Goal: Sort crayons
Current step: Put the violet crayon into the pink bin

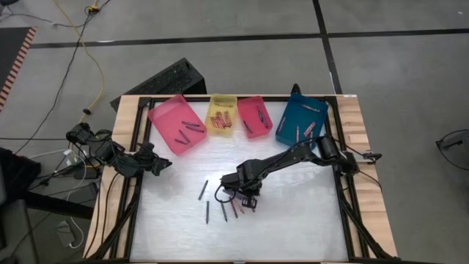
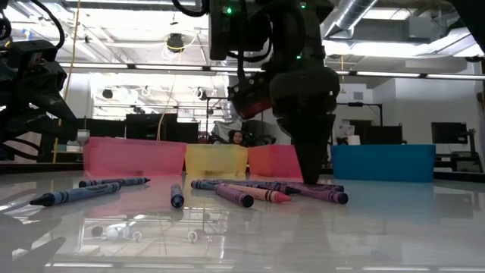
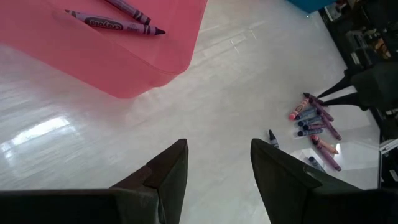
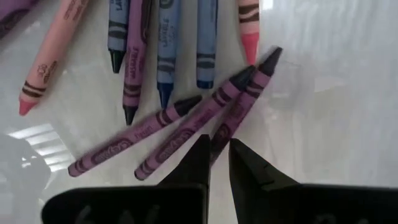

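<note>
Crayons [image 4: 186, 118], purple, blue and pink, lie under the right pincer's [image 4: 217, 155] narrow gap.

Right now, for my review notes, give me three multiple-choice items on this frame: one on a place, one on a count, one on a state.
1. Where is the right gripper?
A. Over the blue tray
B. Low over the loose crayons mid-table
C. Parked at the table's left edge

2. How many trays line the far side?
A. Two
B. Four
C. Six

3. How do the left gripper's fingers stand?
A. Open, holding nothing
B. Shut on a crayon
C. Gripping a tray rim

Answers: 1 B, the high view shows it above the scattered sticks. 2 B, two pink, a yellow, a blue. 3 A, the left wrist view shows bare table between them.
</note>
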Robot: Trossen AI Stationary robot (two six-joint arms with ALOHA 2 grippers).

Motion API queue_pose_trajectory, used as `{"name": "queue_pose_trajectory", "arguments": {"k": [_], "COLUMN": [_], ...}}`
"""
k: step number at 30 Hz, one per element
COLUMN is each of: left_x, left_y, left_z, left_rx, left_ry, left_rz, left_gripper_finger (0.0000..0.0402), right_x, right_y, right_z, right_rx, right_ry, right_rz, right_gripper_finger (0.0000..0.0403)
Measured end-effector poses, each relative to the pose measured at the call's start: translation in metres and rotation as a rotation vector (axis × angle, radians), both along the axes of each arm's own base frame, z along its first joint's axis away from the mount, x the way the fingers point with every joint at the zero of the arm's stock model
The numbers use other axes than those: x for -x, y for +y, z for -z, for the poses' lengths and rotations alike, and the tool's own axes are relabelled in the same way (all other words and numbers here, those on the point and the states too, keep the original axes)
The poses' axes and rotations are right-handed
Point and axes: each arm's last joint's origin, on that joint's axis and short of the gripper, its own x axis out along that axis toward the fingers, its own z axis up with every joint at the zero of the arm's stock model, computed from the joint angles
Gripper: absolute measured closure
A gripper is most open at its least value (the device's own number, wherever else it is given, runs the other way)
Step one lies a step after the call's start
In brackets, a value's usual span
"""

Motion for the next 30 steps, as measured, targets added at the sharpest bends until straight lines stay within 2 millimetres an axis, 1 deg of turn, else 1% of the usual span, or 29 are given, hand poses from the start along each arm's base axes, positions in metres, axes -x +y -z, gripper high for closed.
{"name": "queue_pose_trajectory", "arguments": {"k": [4, 11, 19, 26, 30], "left_x": [0.0, 0.0, 0.0, 0.0, 0.0], "left_y": [0.0, 0.0, 0.0, 0.0, 0.0], "left_z": [0.0, 0.0, 0.0, 0.0, 0.0], "left_rx": [0.0, 0.0, 0.0, 0.0, 0.0], "left_ry": [0.0, 0.0, 0.0, 0.0, 0.0], "left_rz": [0.0, 0.001, 0.0, 0.0, 0.0], "left_gripper_finger": [0.0236, 0.0236, 0.0236, 0.0236, 0.0236], "right_x": [0.0004, 0.0005, 0.0007, 0.0007, 0.0007], "right_y": [0.0003, 0.0, -0.0007, -0.0021, -0.0065], "right_z": [0.0037, 0.0038, 0.0036, 0.0036, 0.0034], "right_rx": [-0.02, -0.01, 0.013, 0.015, 0.015], "right_ry": [0.002, 0.0, -0.002, 0.001, 0.009], "right_rz": [-0.003, -0.017, -0.03, -0.029, -0.018], "right_gripper_finger": [0.0352, 0.0355, 0.0397, 0.04, 0.04]}}
